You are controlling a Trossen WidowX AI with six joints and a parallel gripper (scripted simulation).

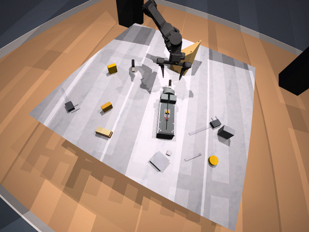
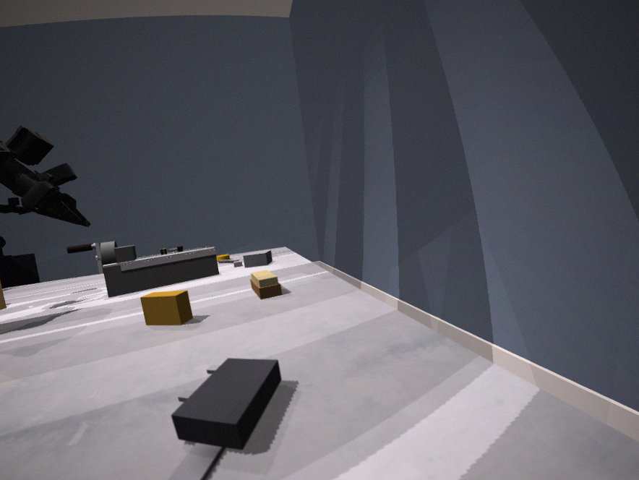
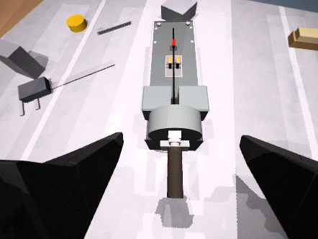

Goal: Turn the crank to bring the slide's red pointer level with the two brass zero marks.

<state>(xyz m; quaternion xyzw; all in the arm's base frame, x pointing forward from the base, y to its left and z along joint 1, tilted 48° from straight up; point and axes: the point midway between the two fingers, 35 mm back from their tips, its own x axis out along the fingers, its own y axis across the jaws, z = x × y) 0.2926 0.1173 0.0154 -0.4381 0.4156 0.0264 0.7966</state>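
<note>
Crank handle (image 1: 170, 84) (image 2: 79, 248) (image 3: 175, 173) juts from the near end of the grey machine (image 1: 162, 124) (image 2: 165, 278) (image 3: 160, 72), which sits on the worktop (image 1: 87, 77) (image 2: 361, 413) (image 3: 126, 90). In the top view, a tan angled board (image 1: 191, 53) stands beside the arm, partly overlapped by the claw (image 1: 171, 78) (image 2: 88, 225) (image 3: 181, 136). To the left of the machine in that view lie a yellow block (image 1: 112, 68), an orange block (image 1: 106, 106) (image 2: 165, 308) and a two-layer tan block (image 1: 104, 131) (image 2: 264, 284) (image 3: 306, 39). On the other side are a dark pronged block (image 1: 215, 123) (image 3: 34, 89), a grey block (image 1: 225, 132) (image 3: 25, 61) near it and a yellow disc (image 1: 213, 160) (image 3: 76, 23). Past the machine's far end, a grey slab (image 1: 159, 161) (image 3: 178, 11) lies flat, with a small pale cube (image 1: 169, 152) beside it

The claw is spread wide and holds nothing. In the wrist view the handle appears between the two fingers; the exterior view puts their tips above it, apart from it. The red pointer (image 1: 167, 118) (image 3: 173, 42) is off level, beyond the brass zero marks (image 1: 165, 112) (image 3: 170, 60), on the side farther from the crank
</note>
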